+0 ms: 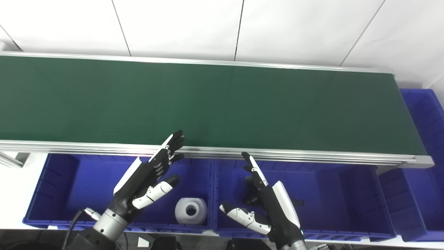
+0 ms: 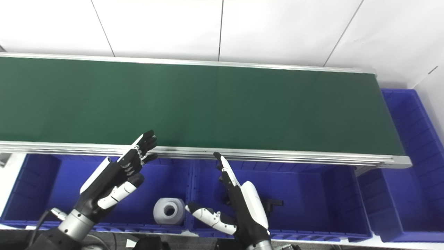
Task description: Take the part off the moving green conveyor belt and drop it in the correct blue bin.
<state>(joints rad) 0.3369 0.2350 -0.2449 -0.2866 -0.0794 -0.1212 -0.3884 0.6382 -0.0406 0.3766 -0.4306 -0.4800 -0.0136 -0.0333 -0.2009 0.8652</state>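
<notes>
I see the green conveyor belt (image 1: pixel 208 104) running left to right across the far half of the scene, its aluminium rail (image 1: pixel 295 157) along the near edge, and I find no part riding on its surface. Below the rail sit the blue bins: the left bin (image 1: pixel 55 184), the middle bin (image 1: pixel 329 194), and a third bin (image 1: pixel 425 139) at the belt's right end. In the left bin, near its right wall, a white cylindrical part (image 1: pixel 190 210) with a hole in its top rests on the floor. In the middle bin a dark part (image 2: pixel 274 201) lies mostly hidden behind my right hand; I cannot tell its shape. My left hand (image 1: pixel 147 177) hovers over the left bin, released, fingers stretched toward the rail, fingertips overlapping the belt's near edge. My right hand (image 1: pixel 269 201) hovers over the middle bin, also released, fingers straight, thumb spread left, holding nothing.
</notes>
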